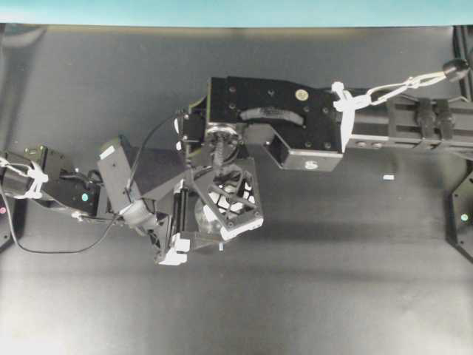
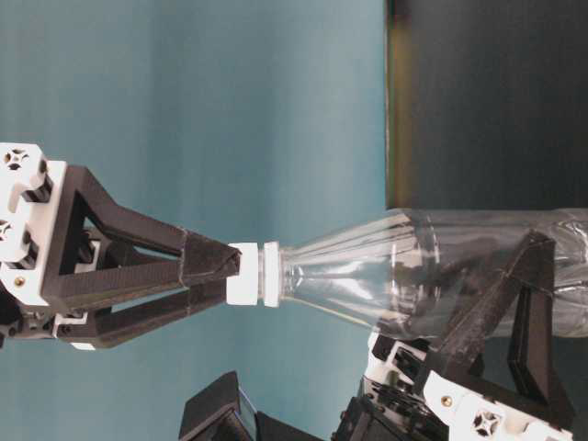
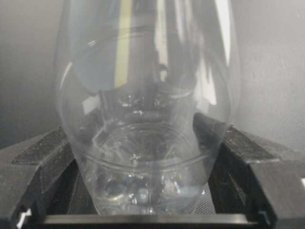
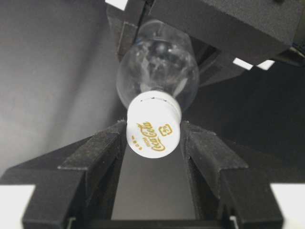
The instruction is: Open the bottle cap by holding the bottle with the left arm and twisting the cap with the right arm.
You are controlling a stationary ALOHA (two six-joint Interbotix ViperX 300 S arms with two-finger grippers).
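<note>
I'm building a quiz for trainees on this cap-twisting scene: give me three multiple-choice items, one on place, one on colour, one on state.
1. Where does the left end effector grip the clear plastic bottle?
A. lower body
B. neck
C. cap

2. The small round white cap carries lettering in:
A. red
B. gold
C. blue

3. The right end effector is:
A. wide open, away from the cap
B. closed on the cap
C. holding the bottle's base

Answers: 1 A, its fingers flank the bulging body; 2 B, gold script shows; 3 B, both fingers press the cap's sides.
</note>
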